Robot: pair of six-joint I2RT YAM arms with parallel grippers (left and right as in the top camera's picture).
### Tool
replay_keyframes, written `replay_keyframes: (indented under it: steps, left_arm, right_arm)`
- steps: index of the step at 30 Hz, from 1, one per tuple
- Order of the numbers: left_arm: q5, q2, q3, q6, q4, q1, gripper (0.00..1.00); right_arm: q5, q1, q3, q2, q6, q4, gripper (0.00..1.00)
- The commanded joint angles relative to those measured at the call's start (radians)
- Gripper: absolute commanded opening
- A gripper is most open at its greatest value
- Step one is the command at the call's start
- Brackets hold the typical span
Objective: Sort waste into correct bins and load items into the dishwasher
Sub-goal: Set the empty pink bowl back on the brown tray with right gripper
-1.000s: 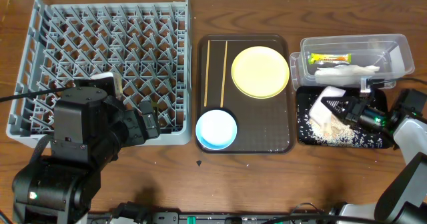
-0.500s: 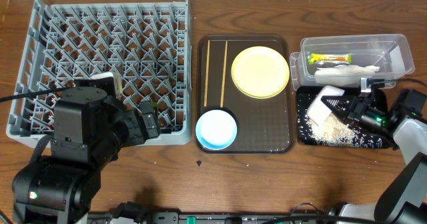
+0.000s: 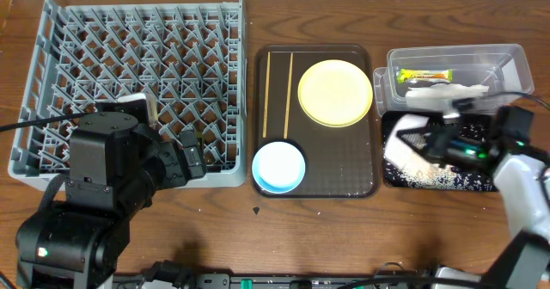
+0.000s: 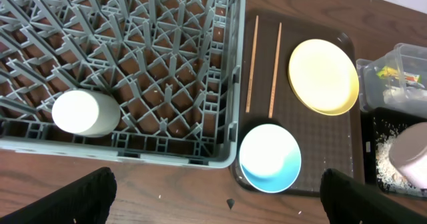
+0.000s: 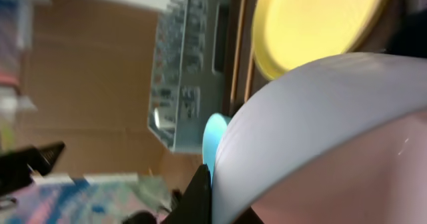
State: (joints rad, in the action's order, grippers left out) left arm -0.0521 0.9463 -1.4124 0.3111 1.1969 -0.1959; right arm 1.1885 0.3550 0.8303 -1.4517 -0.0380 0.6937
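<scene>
Brown wooden counter [image 3: 344, 229]. The white bowl [image 3: 402, 144] is tipped steeply over the left end of the flat black rimmed tray [image 3: 481, 184], above the loose whitish rice scraps [image 3: 425, 175]. Likely emptying leftovers before racking.

The right gripper [image 3: 430, 141] carries the bowl, jaws apparently clamped on its rim, though the contact is blurred.

The clear plastic tub [image 3: 516, 65] just behind holds the green-and-yellow wrapper [image 3: 425, 75] and crumpled white napkin [image 3: 447, 91].

The round yellow plate [image 3: 335, 92], light blue bowl [image 3: 278, 166] and thin wooden chopsticks [image 3: 291, 91] sit on the brown serving tray [image 3: 344, 173], not yet loaded.

The grey pegged dish rack [image 3: 129, 65] is far left. The left gripper [image 4: 217, 191] hovers at its near edge, jaws wide apart and empty.
</scene>
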Motion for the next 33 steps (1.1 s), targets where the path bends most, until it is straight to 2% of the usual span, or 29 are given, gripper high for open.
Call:
replay_keyframes:
  steps: [1,3,7,9,11,15,16,17,18,19,23,25,28,33]
  left_arm:
    - [0.012,0.0,-0.005,0.002,0.0,0.006,0.98]
    - [0.012,0.0,-0.005,0.002,0.0,0.006,0.98]
    - [0.012,0.0,-0.005,0.002,0.0,0.006,0.98]
    - [0.012,0.0,-0.005,0.001,0.0,0.006,0.98]
    - [0.012,0.0,-0.005,0.002,0.0,0.006,0.98]
    - [0.012,0.0,-0.005,0.001,0.0,0.006,0.98]
    - [0.012,0.0,-0.005,0.001,0.0,0.006,0.98]
    - [0.012,0.0,-0.005,0.001,0.0,0.006,0.98]
    - [0.012,0.0,-0.005,0.001,0.0,0.006,0.98]
    - [0.012,0.0,-0.005,0.002,0.0,0.006,0.98]
    - [0.011,0.0,-0.005,0.002,-0.001,0.006,0.98]
    - [0.011,0.0,-0.005,0.002,0.0,0.006,0.98]
    - [-0.004,0.0,-0.005,0.004,0.002,0.006,0.98]
    - [-0.188,0.048,-0.005,0.009,-0.069,-0.005,0.98]
  right_arm:
    - [-0.411,-0.28,0.063,0.149,-0.079,0.059,0.01]
    - [-0.656,-0.468,0.064,0.181,-0.158,0.048,0.01]
    - [-1.084,-0.781,0.056,0.139,-0.223,-0.006,0.01]
    - [-1.234,-0.897,0.056,0.078,-0.236,-0.044,0.01]
    - [-1.302,-0.966,0.056,0.009,-0.239,-0.088,0.01]
    - [-1.269,-1.023,0.056,-0.095,-0.239,-0.159,0.02]
    - [-1.244,-1.027,0.056,-0.1,-0.238,-0.165,0.15]
    - [-1.243,-1.027,0.065,-0.093,-0.239,-0.16,0.37]
    - [-1.238,-1.024,0.081,-0.088,-0.239,-0.15,0.46]
    - [-1.225,-1.022,0.104,-0.081,-0.239,-0.131,0.5]
    - [-1.113,-1.009,0.383,-0.084,-0.323,0.122,0.52]
    - [-1.121,-1.009,0.535,-0.089,-0.317,0.222,0.58]
    - [-1.182,-1.007,0.602,-0.089,-0.349,0.241,0.64]
    - [-1.131,-0.891,0.61,-0.089,-0.527,0.24,0.72]
